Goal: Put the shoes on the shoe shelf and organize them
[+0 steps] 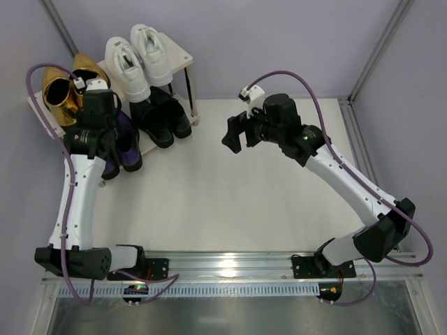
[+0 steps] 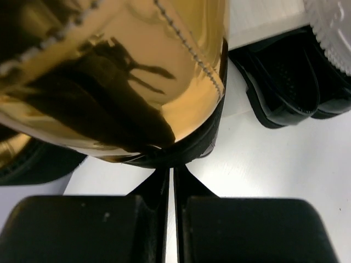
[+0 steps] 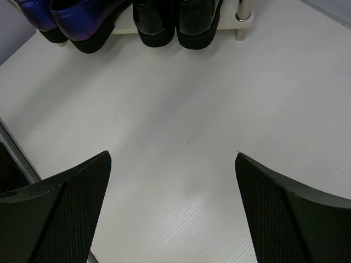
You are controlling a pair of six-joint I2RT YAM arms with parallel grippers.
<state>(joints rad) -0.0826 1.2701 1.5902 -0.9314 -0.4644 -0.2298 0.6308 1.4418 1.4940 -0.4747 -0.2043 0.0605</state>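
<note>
Left gripper (image 2: 170, 174), pressed together, seemingly touches a gold loafer (image 2: 137, 66); right gripper (image 3: 173, 208) gapes, empty. Two shoes (image 1: 140, 59) each: gold, white, black, purple.

The shoe shelf (image 1: 183, 56), holding shoes (image 1: 140, 59), stands on the table (image 1: 230, 195).

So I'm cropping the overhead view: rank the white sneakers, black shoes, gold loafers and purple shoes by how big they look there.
1. white sneakers
2. gold loafers and black shoes: too alike to rank, both partly covered
3. purple shoes, mostly hidden under the left arm
</note>
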